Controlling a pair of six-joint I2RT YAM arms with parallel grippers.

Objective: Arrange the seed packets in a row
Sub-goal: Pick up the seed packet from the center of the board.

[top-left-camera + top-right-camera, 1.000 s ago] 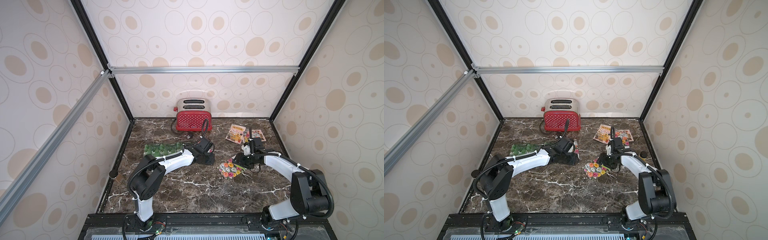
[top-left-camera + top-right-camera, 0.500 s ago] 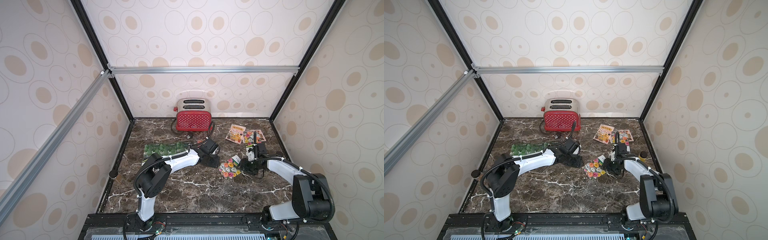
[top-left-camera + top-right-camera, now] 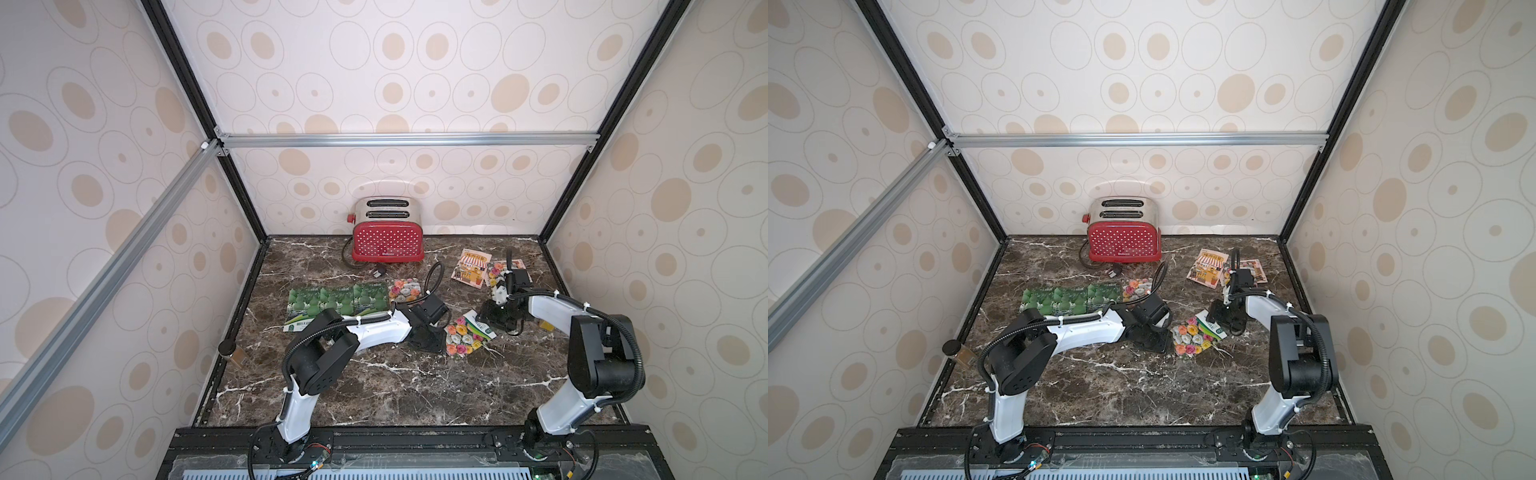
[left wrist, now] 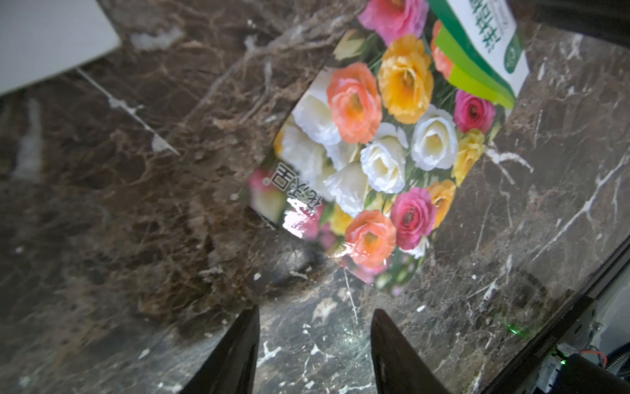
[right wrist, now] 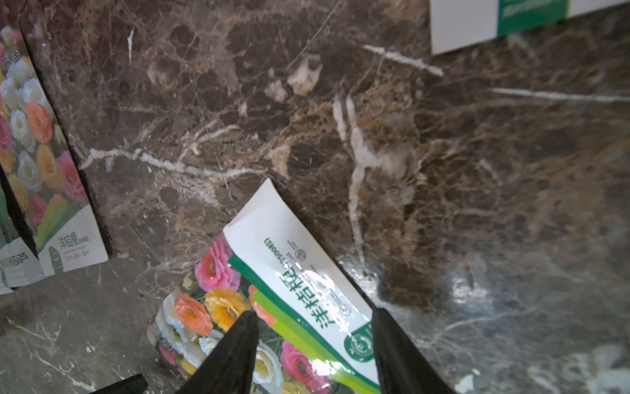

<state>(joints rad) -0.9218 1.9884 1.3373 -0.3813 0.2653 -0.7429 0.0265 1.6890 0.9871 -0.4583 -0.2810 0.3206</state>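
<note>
Your left gripper has swung beside the glossy rectangular flower-print seed packet (green-white label, Chinese lettering), mid dark veined marble tabletop; right gripper over its label end; both spread, empty.

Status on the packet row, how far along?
Partway. Done: green packets and the first flower packet lie side by side behind the left arm. In hand: middle flower packet lies askew, right gripper open over its white end, left gripper open beside it; neither grips. Left: that one, the shop packet and the back flower packet, both at back right.
</note>
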